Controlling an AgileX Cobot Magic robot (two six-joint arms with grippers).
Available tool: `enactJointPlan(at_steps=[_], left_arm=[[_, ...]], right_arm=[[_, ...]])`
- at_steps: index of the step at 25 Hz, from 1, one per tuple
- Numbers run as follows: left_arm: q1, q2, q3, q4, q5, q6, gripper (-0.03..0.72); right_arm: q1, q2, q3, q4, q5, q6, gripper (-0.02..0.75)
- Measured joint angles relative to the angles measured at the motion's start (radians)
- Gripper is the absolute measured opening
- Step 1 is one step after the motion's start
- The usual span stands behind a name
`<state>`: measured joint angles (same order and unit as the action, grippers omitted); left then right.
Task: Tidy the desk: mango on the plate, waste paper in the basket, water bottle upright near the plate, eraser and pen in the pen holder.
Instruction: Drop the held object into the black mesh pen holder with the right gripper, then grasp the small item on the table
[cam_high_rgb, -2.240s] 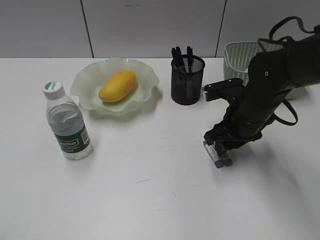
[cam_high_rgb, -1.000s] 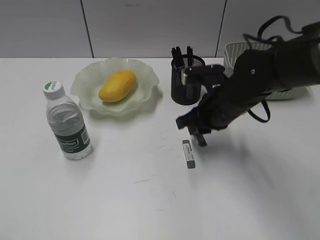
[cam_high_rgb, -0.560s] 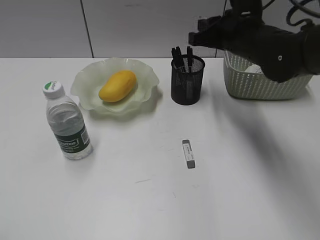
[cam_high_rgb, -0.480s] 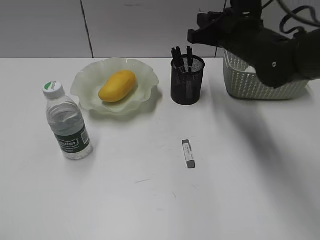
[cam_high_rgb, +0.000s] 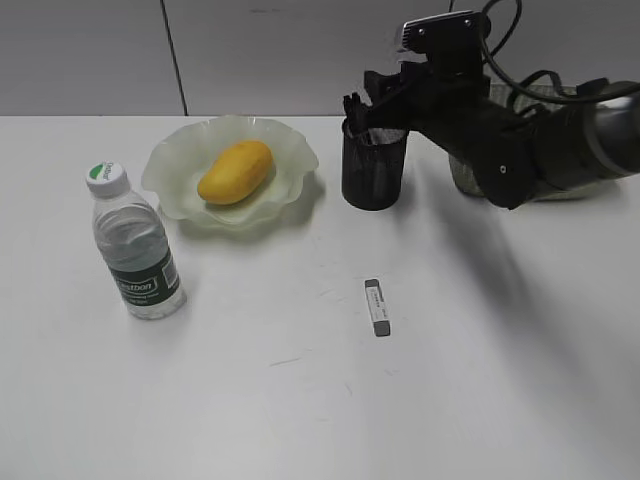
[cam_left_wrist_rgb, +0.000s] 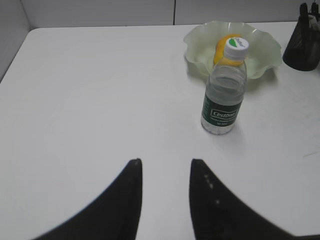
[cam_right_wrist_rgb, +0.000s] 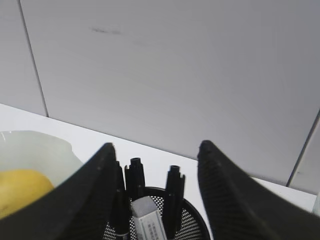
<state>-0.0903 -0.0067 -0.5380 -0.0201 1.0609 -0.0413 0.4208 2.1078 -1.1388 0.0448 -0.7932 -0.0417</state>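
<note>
The mango (cam_high_rgb: 236, 171) lies on the pale green plate (cam_high_rgb: 170, 160). The water bottle (cam_high_rgb: 135, 245) stands upright to the plate's front left. My right gripper (cam_high_rgb: 380, 105) hovers open just above the black mesh pen holder (cam_high_rgb: 372, 175). In the right wrist view its jaws (cam_right_wrist_rgb: 154, 147) straddle black pens (cam_right_wrist_rgb: 135, 175) and a white eraser (cam_right_wrist_rgb: 147, 215) standing in the holder (cam_right_wrist_rgb: 190, 220), touching none. Another eraser (cam_high_rgb: 377, 307) lies flat on the desk (cam_high_rgb: 300, 400). My left gripper (cam_left_wrist_rgb: 164, 162) is open and empty, well short of the bottle (cam_left_wrist_rgb: 224, 95). The waste paper is hidden.
The green basket (cam_high_rgb: 460, 175) stands at the back right, mostly hidden behind my right arm. A grey panelled wall runs along the desk's far edge. In the left wrist view the plate (cam_left_wrist_rgb: 265, 50) and mango (cam_left_wrist_rgb: 222, 47) sit behind the bottle.
My right gripper has lifted from the desk, swung up past the basket and come over the pen holder. One eraser was shifted left and stays on the desk.
</note>
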Motion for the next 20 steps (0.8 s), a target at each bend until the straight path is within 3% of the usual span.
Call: enactJointPlan(at_steps=[2,4,14,20], left_arm=[[0.0,0.0,0.0,0.0,0.0,0.0,0.241],[0.0,0.0,0.0,0.0,0.0,0.0,0.241],[0.0,0.0,0.0,0.0,0.0,0.0,0.241],[0.0,0.027,0.0,-0.027,-0.003,0.01,0.241]], right_arm=[[0.0,-0.05,0.017,0.001,0.033,0.0,0.488],[0.0,-0.145,0.038,0.002,0.159,0.0,0.504],[0.0,-0.782,0.177,-0.051,1.398,-0.02,0.465],[0.0,-1.24,0.38,-0.053,1.808,0.019,0.434]])
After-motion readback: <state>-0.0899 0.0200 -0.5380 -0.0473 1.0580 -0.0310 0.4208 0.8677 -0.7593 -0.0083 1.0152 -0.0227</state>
